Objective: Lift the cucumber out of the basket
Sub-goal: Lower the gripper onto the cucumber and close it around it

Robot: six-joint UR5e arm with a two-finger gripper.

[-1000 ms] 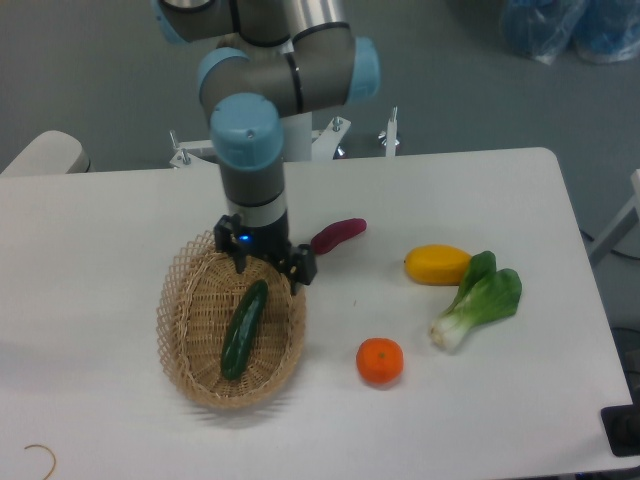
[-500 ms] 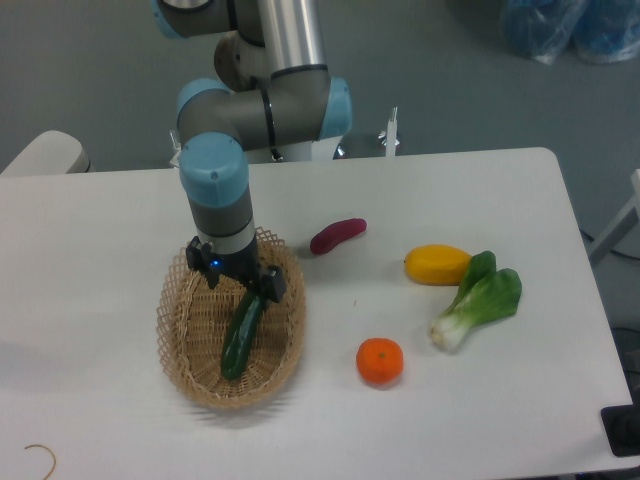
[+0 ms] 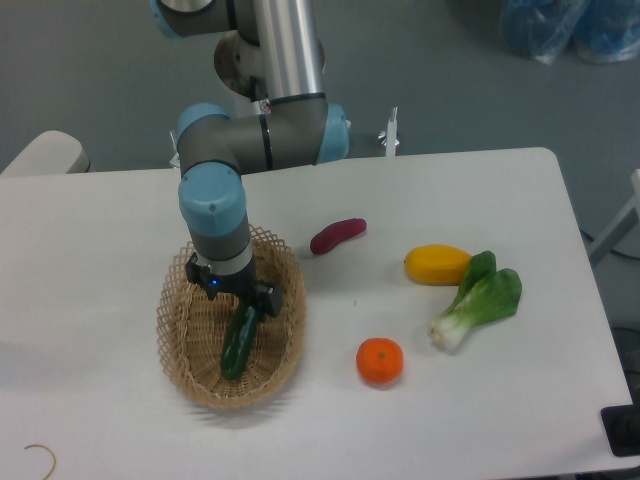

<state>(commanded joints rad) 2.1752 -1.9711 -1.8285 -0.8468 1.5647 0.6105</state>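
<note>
The dark green cucumber lies lengthwise in the tan wicker basket at the table's left. My gripper hangs straight down inside the basket, right over the cucumber's upper end, which it hides. Its fingers stand spread on either side of that end, so the gripper is open. Only the lower part of the cucumber shows below the gripper.
A purple sweet potato lies just right of the basket's far rim. Further right are a yellow fruit, a bok choy and an orange. A thin cord loop lies at the front left corner.
The gripper has moved left from the basket's far right rim and come down over the cucumber's upper end. The cucumber has not shifted.
</note>
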